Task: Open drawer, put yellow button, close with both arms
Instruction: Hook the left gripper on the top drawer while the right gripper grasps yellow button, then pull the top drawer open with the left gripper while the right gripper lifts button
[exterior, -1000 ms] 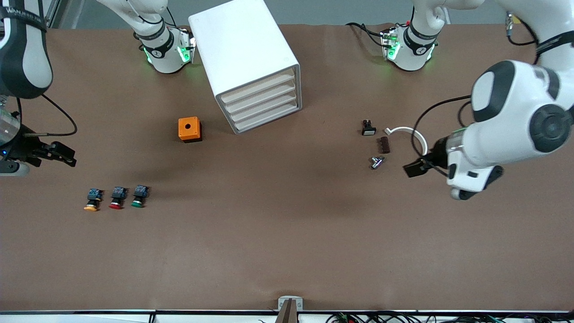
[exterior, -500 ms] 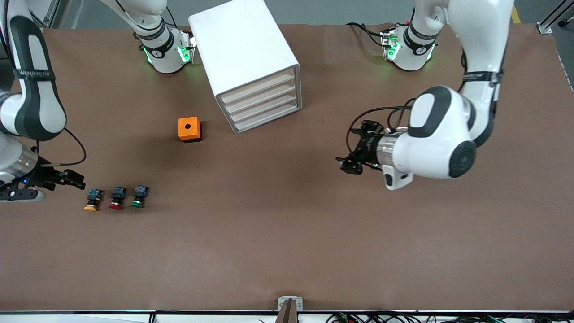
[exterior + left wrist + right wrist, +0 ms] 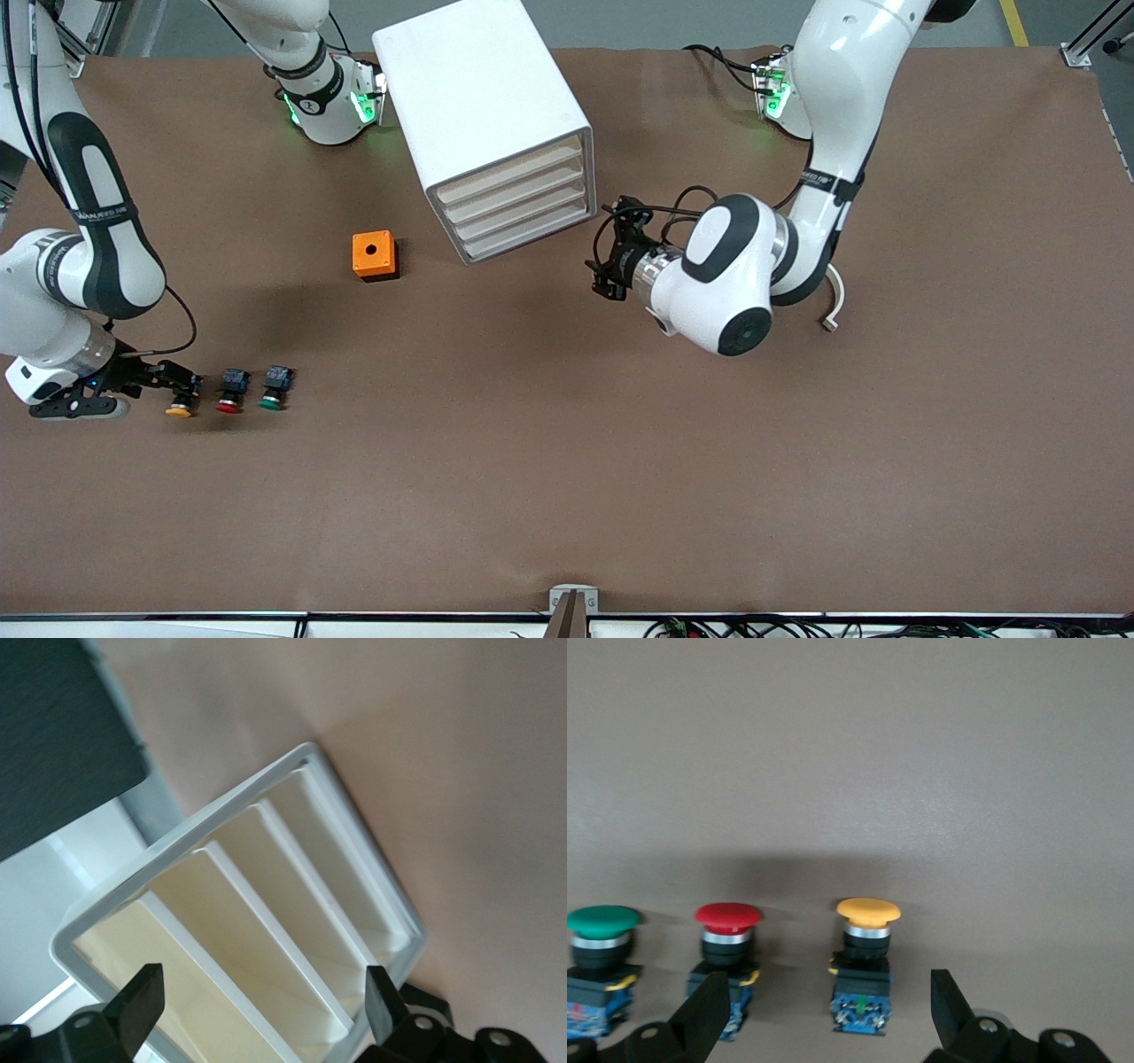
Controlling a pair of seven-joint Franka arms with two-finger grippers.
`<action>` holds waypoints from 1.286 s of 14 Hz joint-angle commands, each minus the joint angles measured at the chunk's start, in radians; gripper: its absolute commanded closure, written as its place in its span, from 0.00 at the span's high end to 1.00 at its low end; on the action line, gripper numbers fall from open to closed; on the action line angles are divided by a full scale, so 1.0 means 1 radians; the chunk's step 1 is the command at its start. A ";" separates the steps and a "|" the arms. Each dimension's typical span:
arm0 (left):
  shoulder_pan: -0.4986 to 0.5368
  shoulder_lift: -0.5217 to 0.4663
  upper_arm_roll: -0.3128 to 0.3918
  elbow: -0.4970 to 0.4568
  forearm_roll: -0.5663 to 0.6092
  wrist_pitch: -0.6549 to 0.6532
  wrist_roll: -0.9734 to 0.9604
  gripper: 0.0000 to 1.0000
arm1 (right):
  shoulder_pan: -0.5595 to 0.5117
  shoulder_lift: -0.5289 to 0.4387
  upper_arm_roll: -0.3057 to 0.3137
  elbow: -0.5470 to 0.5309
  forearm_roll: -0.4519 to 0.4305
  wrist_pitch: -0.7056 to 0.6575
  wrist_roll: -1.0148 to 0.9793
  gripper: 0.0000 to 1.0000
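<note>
Colours on the brown table

The cabinet (image 3: pixel 483 97) is white, its top drawer (image 3: pixel 509 175) cream-fronted. The yellow button (image 3: pixel 867 966) has a yellow-orange cap over a black and blue body; beside it sit a red-capped button (image 3: pixel 727 964) and a green-capped button (image 3: pixel 600 967). A box (image 3: pixel 375 255) is orange with a black hole. Both arms are white with black rings.
</note>
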 commanded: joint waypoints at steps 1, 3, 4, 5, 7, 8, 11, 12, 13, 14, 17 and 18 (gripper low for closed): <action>0.013 0.060 -0.011 0.029 -0.109 -0.081 -0.111 1.00 | -0.049 0.045 0.017 0.012 0.023 0.022 -0.074 1.00; 0.011 0.085 -0.011 0.029 -0.169 -0.106 -0.182 1.00 | -0.054 0.056 0.020 -0.011 0.025 0.051 -0.075 1.00; 0.010 0.098 -0.015 0.029 -0.185 -0.115 -0.202 1.00 | -0.054 0.061 0.020 -0.038 0.025 0.090 -0.075 1.00; 0.010 0.108 -0.028 0.029 -0.195 -0.117 -0.214 1.00 | -0.054 0.062 0.022 -0.057 0.025 0.133 -0.075 1.00; 0.010 0.126 -0.052 0.028 -0.208 -0.117 -0.243 1.00 | -0.054 0.078 0.022 -0.084 0.025 0.201 -0.075 1.00; 0.008 0.138 -0.069 0.028 -0.208 -0.118 -0.252 1.00 | -0.054 0.078 0.022 -0.084 0.025 0.201 -0.075 1.00; 0.002 0.160 -0.124 0.025 -0.208 -0.126 -0.274 0.84 | -0.051 0.076 0.022 -0.084 0.025 0.194 -0.074 0.54; -0.009 0.165 -0.130 0.025 -0.209 -0.134 -0.285 0.80 | -0.051 0.075 0.022 -0.084 0.025 0.186 -0.072 0.35; -0.019 0.166 -0.134 0.025 -0.211 -0.138 -0.291 0.79 | -0.051 0.073 0.023 -0.083 0.025 0.177 -0.072 0.17; -0.027 0.166 -0.134 0.023 -0.211 -0.140 -0.291 0.76 | -0.051 0.072 0.023 -0.083 0.025 0.172 -0.072 0.02; -0.055 0.174 -0.134 0.022 -0.212 -0.171 -0.294 0.60 | -0.046 0.056 0.026 -0.071 0.025 0.102 -0.072 0.00; -0.058 0.174 -0.134 0.022 -0.212 -0.184 -0.305 0.47 | -0.042 0.041 0.026 -0.060 0.025 0.074 -0.071 0.00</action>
